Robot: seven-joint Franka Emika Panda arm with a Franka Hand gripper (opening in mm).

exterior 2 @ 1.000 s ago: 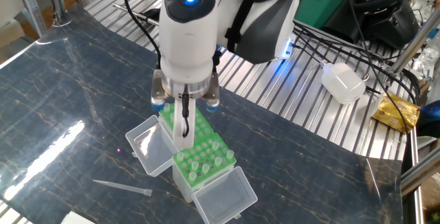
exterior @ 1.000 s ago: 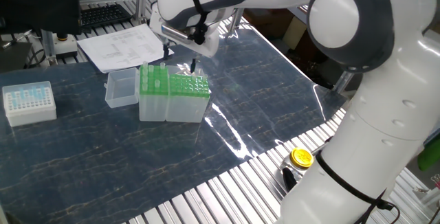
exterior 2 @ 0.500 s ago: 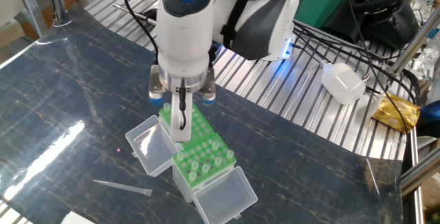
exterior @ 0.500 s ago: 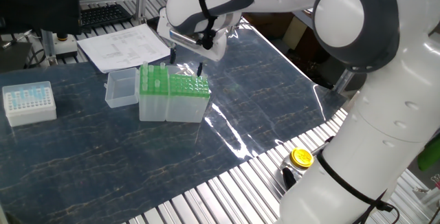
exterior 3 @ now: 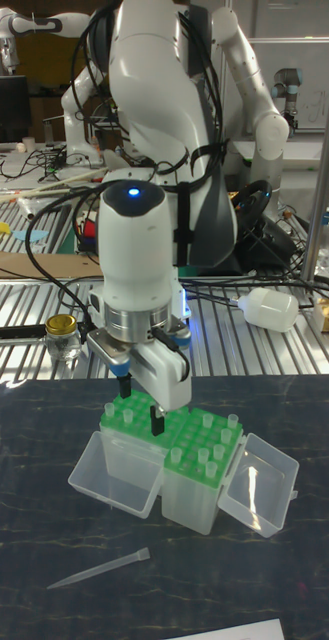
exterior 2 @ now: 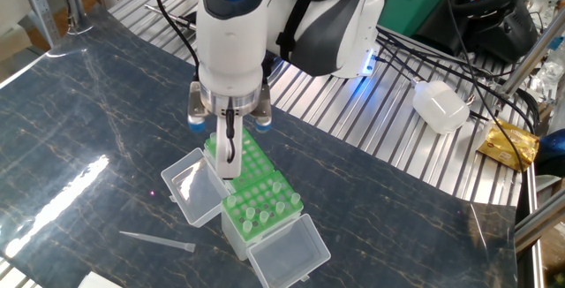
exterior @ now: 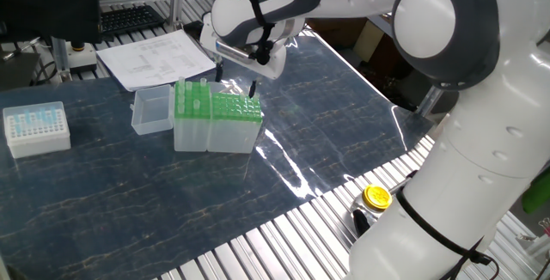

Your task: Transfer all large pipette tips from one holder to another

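Tool (exterior 3: pixel 140 402), fingers parted and empty, hovers above the wide holder (exterior 3: pixel 134 428) beside the narrow holder (exterior 3: pixel 208 445); centre on one upright tip (exterior 3: pixel 112 411) before descending, minding neighbours.

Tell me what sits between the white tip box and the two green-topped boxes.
One fixed view shows a clear open lid there, beside the taller green-topped box; bare table separates it from the white tip box.

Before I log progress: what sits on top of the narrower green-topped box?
Several large pipette tips stand in the rack top of the narrower box, collars showing above the green. Their shafts inside the box are hidden. The gripper hovers above the wider box.
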